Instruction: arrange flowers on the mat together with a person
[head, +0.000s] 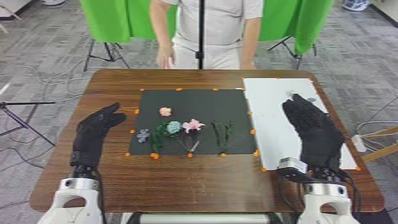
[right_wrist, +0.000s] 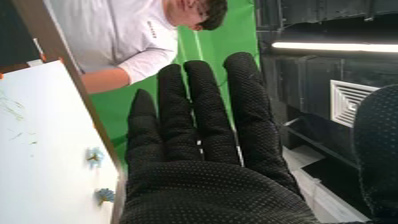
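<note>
So on the far left of the brown wooden tabletop (head: 115, 185) there's the left hand (head: 98, 122), beside the dark mat, fingers loosely extended and nothing in them. Moving right onto the mat (head: 195, 97), there's a small grayish-purple flower (head: 143, 135) near its left edge, then a leafy green stem (head: 159, 139) lying next to it. A little peach-pink flower (head: 165, 111) sits farther up, kinda apart from the rest. Next comes a pale teal bloom (head: 173, 127), and just beside that a bigger pink flower (head: 193, 125) with thin stems pointing back toward the robot. Two skinny green sprigs (head: 217, 134) lie side by side to the right of it. Little orange bits (head: 155, 156) dot the mat's border. Then there's the white sheet (head: 266, 110), with the right hand (head: 311, 120) over it, fingers straight, thumb held well apart, empty as far as I can see. The right wrist view has two small blue flowers (right_wrist: 95, 157) near one edge of that sheet, plus some thin green sprigs (right_wrist: 12, 107) too faint to make out properly.
</note>
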